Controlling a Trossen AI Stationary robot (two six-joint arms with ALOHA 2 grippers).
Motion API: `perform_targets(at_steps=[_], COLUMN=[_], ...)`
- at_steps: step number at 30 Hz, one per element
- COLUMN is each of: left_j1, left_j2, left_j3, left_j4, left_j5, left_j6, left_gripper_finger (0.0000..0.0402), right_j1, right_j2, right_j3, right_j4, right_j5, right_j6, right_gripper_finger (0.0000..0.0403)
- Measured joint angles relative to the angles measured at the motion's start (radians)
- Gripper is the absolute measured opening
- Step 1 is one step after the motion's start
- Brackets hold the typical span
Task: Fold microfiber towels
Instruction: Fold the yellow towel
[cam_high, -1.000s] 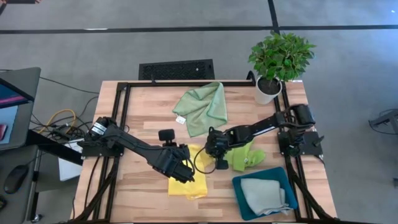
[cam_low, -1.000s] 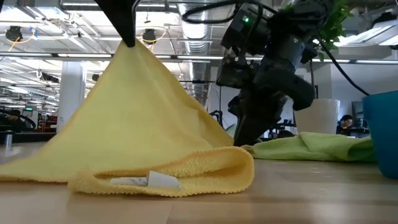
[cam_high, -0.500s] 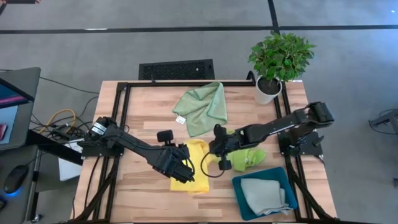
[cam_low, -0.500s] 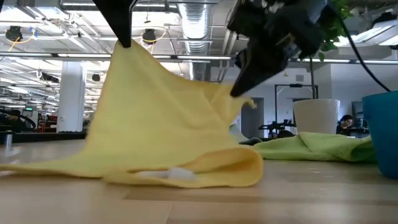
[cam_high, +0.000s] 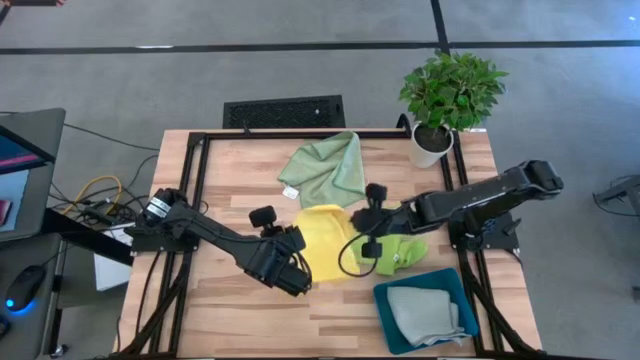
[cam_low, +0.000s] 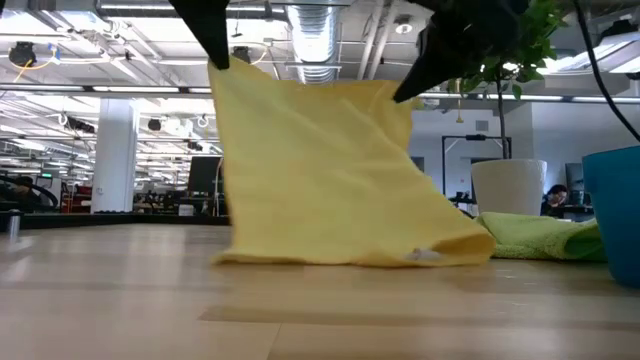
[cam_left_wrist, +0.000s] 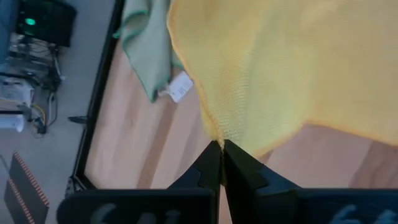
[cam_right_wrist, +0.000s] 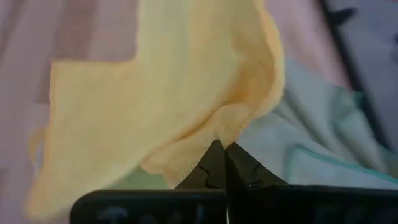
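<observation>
The bright yellow towel (cam_low: 330, 170) hangs spread between my two grippers, with its lower edge (cam_low: 350, 258) on the table. In the high view this yellow towel (cam_high: 325, 240) shows at the table's middle. My left gripper (cam_low: 220, 62) is shut on its upper left corner, and my right gripper (cam_low: 405, 95) is shut on its upper right corner. The sage green towel (cam_high: 325, 170) lies crumpled at the far middle. The lime green towel (cam_high: 400, 252) lies bunched to the right. The grey-blue towel (cam_high: 425, 312) lies folded in the teal tray (cam_high: 385, 300). My left gripper pinches a corner of the yellow towel (cam_left_wrist: 217, 138) between its two fingertips, slanting down from the near left. The cloth hangs below the hold. My right gripper pinches another corner (cam_right_wrist: 219, 135) between its fingertips, slanting down from the right. The cloth's top edge sags slightly between the grippers.
A potted plant (cam_high: 448, 100) stands at the far right corner. A black frame (cam_high: 195, 190) runs along the table's edges. The sage towel's white label (cam_left_wrist: 180, 87) lies on bare wood to the left of the yellow towel.
My right gripper has risen and gone toward the table's right edge with its corner of the yellow towel. The folded part that lay on the table has been drawn up, and the towel now hangs spread as a sheet. My left gripper has rolled a little in place.
</observation>
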Motion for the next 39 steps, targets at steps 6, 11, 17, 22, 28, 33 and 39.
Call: perform_targets(at_steps=[6,11,17,22,28,33,39], left_j1=[0.008,0.011,0.028,0.033,0.036,0.049,0.123], left_j2=[0.000,0.000,-0.087,-0.239,-0.382,-0.443,-0.458], left_j3=[0.000,-0.002,-0.129,-0.263,-0.314,-0.315,-0.315], left_j4=[0.000,0.000,0.005,0.018,0.006,-0.013,-0.008], left_j5=[-0.077,-0.106,-0.106,-0.156,-0.259,-0.334,-0.390], left_j6=[-0.063,-0.061,-0.098,-0.172,-0.187,-0.128,-0.040], left_gripper_finger=[0.0000,0.0000,0.0000,0.0000,0.0000,0.0000,0.0000], right_j1=[-0.004,-0.004,-0.004,-0.005,-0.019,-0.046,-0.137], right_j2=[-0.101,-0.173,-0.238,-0.281,-0.295,-0.282,-0.283], right_j3=[0.000,0.000,0.000,0.000,0.001,0.000,0.000], right_j4=[-0.107,-0.149,-0.173,-0.171,-0.069,0.075,0.198], right_j5=[0.124,0.156,0.155,0.149,0.147,0.163,0.166], right_j6=[0.048,0.049,0.048,0.032,-0.059,-0.209,-0.330], right_gripper_finger=[0.0006,0.0007,0.0004,0.0006,0.0007,0.0007,0.0007])
